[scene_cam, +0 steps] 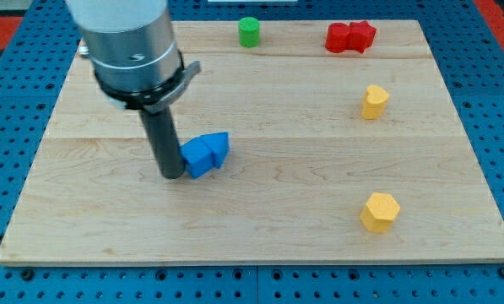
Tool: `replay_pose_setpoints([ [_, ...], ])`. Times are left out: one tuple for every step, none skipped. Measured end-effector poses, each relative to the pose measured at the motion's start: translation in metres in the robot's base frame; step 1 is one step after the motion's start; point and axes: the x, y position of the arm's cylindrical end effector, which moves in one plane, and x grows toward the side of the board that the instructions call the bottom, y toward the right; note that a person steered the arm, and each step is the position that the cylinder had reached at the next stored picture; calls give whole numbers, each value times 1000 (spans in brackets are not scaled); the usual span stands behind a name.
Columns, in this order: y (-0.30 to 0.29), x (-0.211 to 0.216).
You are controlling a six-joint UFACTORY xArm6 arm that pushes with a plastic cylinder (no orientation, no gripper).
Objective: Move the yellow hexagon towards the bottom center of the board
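Observation:
The yellow hexagon (379,211) lies on the wooden board (260,219) at the view's lower right. A second yellow block (374,101), a smaller one, sits above it at the right. My tip (172,175) rests on the board left of centre, far to the left of the yellow hexagon. It touches the left side of a pair of blue blocks (206,154).
A green cylinder (249,32) stands at the view's top centre. Two red blocks (350,37) sit together at the top right. The board lies on a blue perforated table (7,101).

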Motion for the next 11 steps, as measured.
replay_pose_setpoints([
  [29, -6],
  [35, -6],
  [75, 7],
  [155, -1],
  [218, 0],
  [250, 24],
  [228, 60],
  [230, 59],
  [306, 56],
  [337, 92],
  [292, 122],
])
